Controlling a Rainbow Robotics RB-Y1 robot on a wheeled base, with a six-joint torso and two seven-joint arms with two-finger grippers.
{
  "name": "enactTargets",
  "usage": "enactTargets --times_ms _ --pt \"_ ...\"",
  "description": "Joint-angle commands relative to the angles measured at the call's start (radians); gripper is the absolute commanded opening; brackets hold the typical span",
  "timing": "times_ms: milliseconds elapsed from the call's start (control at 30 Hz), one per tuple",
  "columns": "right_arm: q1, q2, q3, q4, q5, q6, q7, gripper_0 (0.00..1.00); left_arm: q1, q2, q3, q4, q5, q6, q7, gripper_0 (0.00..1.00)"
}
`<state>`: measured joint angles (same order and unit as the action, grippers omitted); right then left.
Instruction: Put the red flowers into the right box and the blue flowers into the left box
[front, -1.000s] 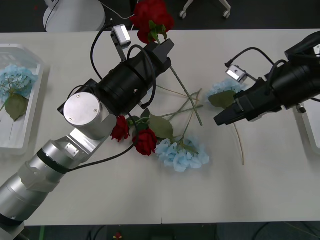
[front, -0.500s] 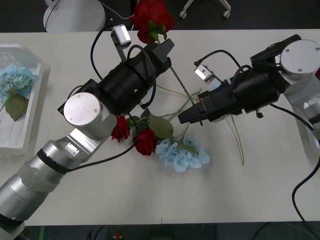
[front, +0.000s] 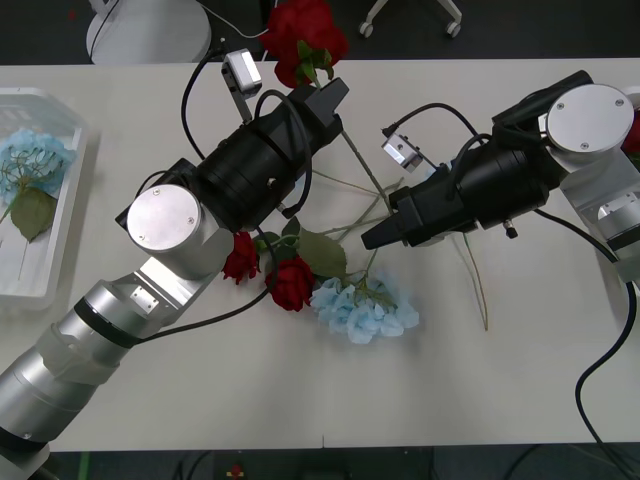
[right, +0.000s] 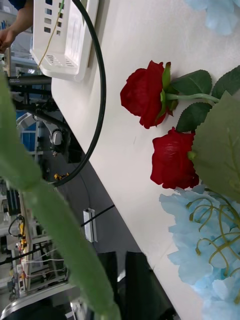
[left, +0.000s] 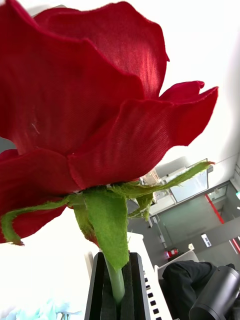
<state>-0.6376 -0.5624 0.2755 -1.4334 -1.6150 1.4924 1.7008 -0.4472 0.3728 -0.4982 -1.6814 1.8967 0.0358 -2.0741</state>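
Front view — left gripper clamps raised rose stem.

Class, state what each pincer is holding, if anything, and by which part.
The left pincer grips a red rose by its stem just below the head. The right pincer, over the flower pile, holds nothing visible.

L gripper clamped, R gripper low, fingers together.

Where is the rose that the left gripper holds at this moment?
In the front view, the held red rose is at the table's far edge, left of centre, its stem pinched just below the head by the left gripper.
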Motion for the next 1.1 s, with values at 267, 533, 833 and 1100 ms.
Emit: enactTargets --times_ms 267,533,833,1100 --pt "-0.044 -0.005 -0.027 -0.036 0.0 0.006 -0.044 0.0 -0.039 -0.022 -0.01 -0.038 0.005 -0.011 -0.017 1.0" --pt "-0.05 -0.031 -0.041 -0.036 -0.003 0.005 -0.049 0.0 -0.036 0.04 -0.005 -0.052 0.024 -0.01 -0.015 1.0" --pt "-0.057 -0.212 -0.075 0.018 0.033 -0.104 -0.069 0.0 0.015 0.193 0.153 -0.06 0.163 0.226 -0.009 1.0" --pt "-0.071 -0.403 -0.091 0.185 0.317 -0.248 -0.035 0.0 0.056 0.228 0.385 0.085 0.177 0.635 0.002 1.0"
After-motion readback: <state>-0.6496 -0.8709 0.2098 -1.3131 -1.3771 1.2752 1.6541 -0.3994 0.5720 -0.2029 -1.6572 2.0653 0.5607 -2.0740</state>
